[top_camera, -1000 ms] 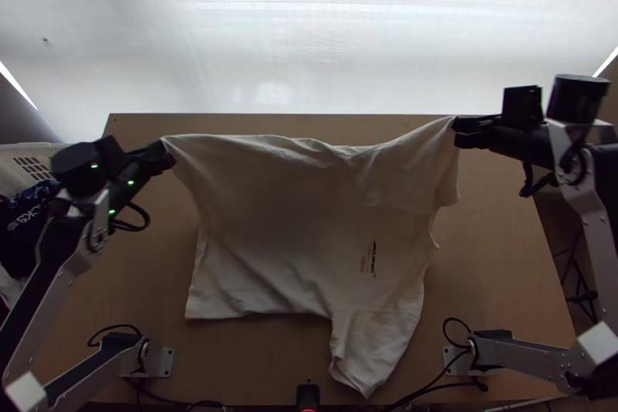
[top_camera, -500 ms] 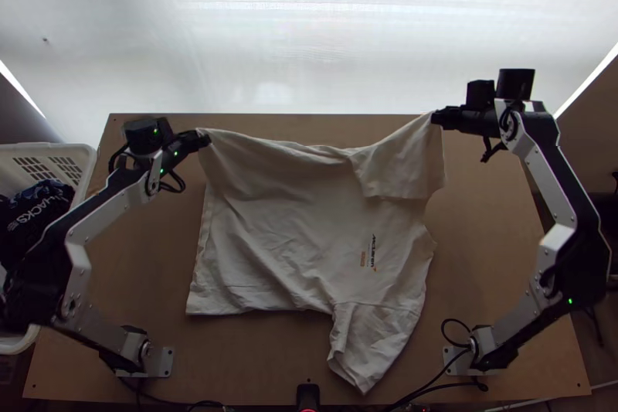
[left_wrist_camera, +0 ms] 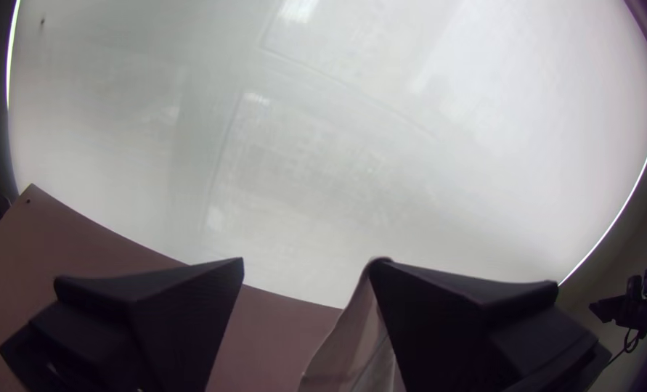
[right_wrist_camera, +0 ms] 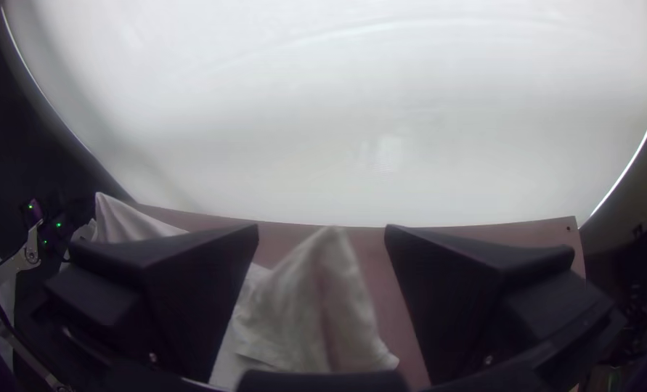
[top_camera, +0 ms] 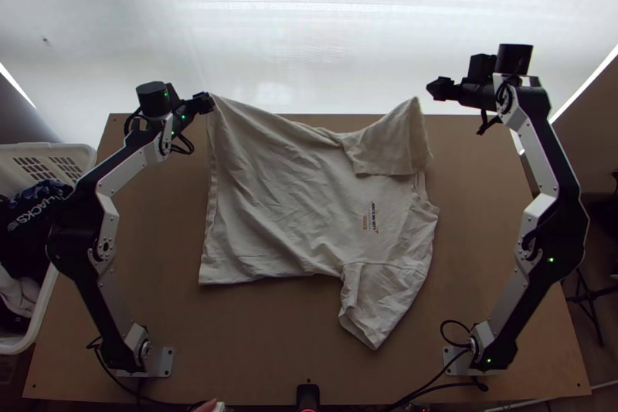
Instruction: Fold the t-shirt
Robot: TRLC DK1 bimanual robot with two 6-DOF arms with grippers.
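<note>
Cream fabric t-shirt (top_camera: 301, 203) just released, upper right: right jaws apart; left jaws, upper left, parted, corner touching one; folding remains.

silver-grey links (top_camera: 542, 163) | black joints (top_camera: 71, 246) | green lights (top_camera: 551, 260) | looping black cables (top_camera: 185, 145)

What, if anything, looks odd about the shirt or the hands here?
The right hand is open and apart from the shirt, whose sleeve peaks up with nothing holding it. The left hand is open too, yet the hem corner lies against one fingertip, perhaps snagged.
</note>
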